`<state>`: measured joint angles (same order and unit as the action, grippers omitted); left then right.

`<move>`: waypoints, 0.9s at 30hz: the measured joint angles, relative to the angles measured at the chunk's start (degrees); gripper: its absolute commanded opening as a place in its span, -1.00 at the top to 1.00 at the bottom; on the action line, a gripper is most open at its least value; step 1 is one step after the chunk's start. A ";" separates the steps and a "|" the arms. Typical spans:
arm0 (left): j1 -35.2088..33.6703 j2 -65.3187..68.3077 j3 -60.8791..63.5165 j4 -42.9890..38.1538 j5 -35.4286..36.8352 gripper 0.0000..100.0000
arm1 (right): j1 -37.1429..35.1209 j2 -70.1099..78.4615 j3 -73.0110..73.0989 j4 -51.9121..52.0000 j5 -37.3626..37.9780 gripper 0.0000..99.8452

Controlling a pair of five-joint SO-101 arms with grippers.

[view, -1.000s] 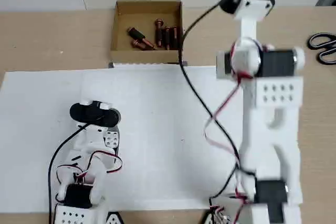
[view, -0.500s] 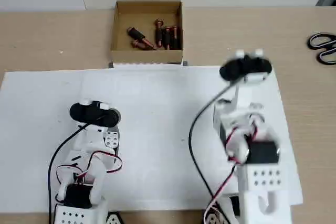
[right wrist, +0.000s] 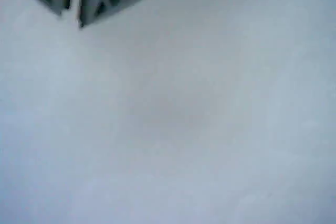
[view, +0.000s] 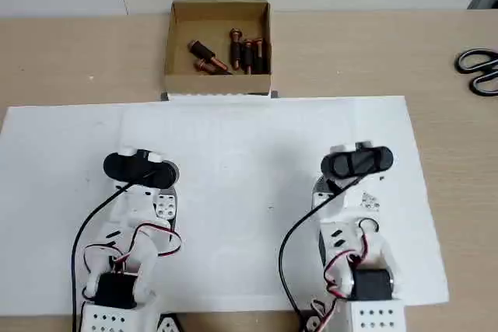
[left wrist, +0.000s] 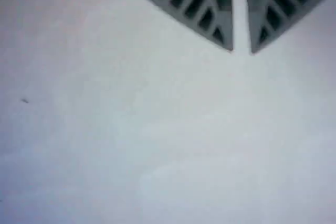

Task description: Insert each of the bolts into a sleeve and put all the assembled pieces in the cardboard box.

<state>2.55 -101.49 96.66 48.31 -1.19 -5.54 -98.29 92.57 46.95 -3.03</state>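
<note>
The left arm [view: 136,207] sits folded at the near left of the paper [view: 233,161]. Its gripper [left wrist: 240,51] is closed to a thin slit over the sheet and holds nothing. The box [view: 219,83] stands on the bench [view: 78,52] just beyond the paper's far edge, with the bolt-and-sleeve pieces [view: 249,54] lying inside. The right arm [view: 354,215] is folded at the near right, its gripper [right wrist: 75,22] likewise closed and empty. Scissors [view: 478,68] lie at the far right.
</note>
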 measured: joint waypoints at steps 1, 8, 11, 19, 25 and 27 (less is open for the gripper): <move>0.00 0.00 0.00 0.00 0.00 0.99 | 0.00 -2.81 0.97 0.88 0.00 1.00; 0.00 0.00 0.00 0.00 0.00 0.99 | -1.14 -4.57 2.11 3.43 0.00 1.00; 0.00 0.00 0.00 0.00 0.00 0.99 | -1.14 -4.75 2.90 3.43 0.00 0.99; 0.00 0.00 0.00 0.00 0.00 0.99 | -1.14 -4.75 3.08 4.92 0.00 0.99; 0.00 0.00 0.00 0.00 0.00 0.99 | -1.14 -4.75 3.08 5.71 0.00 0.99; 0.00 0.00 0.00 0.00 0.00 0.99 | -1.14 -4.75 3.08 5.71 0.00 0.99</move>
<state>2.55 -101.49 96.66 48.31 -1.19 -6.68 -103.03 95.65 52.66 -3.03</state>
